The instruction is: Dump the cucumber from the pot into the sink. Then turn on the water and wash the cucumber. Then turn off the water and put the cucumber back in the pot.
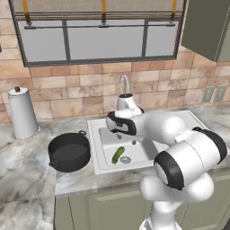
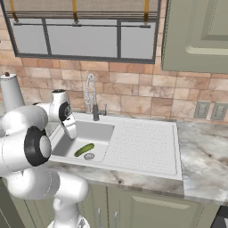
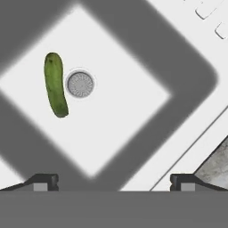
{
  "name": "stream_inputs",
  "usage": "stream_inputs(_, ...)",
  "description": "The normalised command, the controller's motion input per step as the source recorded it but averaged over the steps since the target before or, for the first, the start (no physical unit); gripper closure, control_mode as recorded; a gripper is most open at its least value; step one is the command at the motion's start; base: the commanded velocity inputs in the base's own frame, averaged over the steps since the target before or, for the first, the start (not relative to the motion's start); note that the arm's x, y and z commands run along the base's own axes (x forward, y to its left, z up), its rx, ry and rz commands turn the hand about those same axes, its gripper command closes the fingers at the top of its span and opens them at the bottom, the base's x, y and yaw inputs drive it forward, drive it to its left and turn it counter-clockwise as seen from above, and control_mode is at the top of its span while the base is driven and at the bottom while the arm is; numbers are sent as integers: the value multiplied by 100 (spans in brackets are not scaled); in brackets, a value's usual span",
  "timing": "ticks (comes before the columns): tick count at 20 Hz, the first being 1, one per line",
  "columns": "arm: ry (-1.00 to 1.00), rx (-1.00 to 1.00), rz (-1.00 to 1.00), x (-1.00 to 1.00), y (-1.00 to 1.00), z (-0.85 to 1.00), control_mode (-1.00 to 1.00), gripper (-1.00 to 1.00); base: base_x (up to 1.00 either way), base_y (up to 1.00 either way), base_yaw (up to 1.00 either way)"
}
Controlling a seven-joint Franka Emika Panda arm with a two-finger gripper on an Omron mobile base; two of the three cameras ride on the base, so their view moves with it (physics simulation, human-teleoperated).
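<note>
In the left base view, the short bright-green cucumber (image 1: 118, 154) lies on the floor of the white rectangular sink (image 1: 96, 148), just beside the round metal drain (image 1: 126, 159). The wide, shallow black pot (image 1: 69, 152) stands upright on the marbled counter (image 1: 27, 157) just left of the sink, with a tall white canister (image 1: 21, 112) behind it. The arm's white and dark wrist hangs over the basin.

In the right base view, the cucumber (image 2: 84, 149) lies slantwise next to the drain (image 2: 89, 156), below the curved steel gooseneck faucet (image 2: 91, 95). The dotted drainboard (image 2: 142, 144) stretches to the right.

In the hand view, the two dark fingertips of the hand (image 3: 113, 182) stand wide apart, gripping nothing, above the basin. The cucumber (image 3: 55, 84) lies close beside the drain (image 3: 80, 84).
</note>
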Motion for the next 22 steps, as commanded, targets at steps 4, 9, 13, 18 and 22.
stream_inputs(4, 3, -7, 0, 3, 0, -41, -100, -100, 0, 0, 0)
stream_inputs(9, 0, -4, 0, 0, 0, -37, -100, -100, 0, 0, 0)
stream_inputs(13, -3, 0, 0, 0, -2, -29, -100, -100, 0, 0, 0)
stream_inputs(18, -2, 0, 0, 0, 0, -26, -100, -100, 0, 0, 0)
stream_inputs(22, -1, 0, 0, 0, 0, -25, -100, -100, 0, 0, 0)
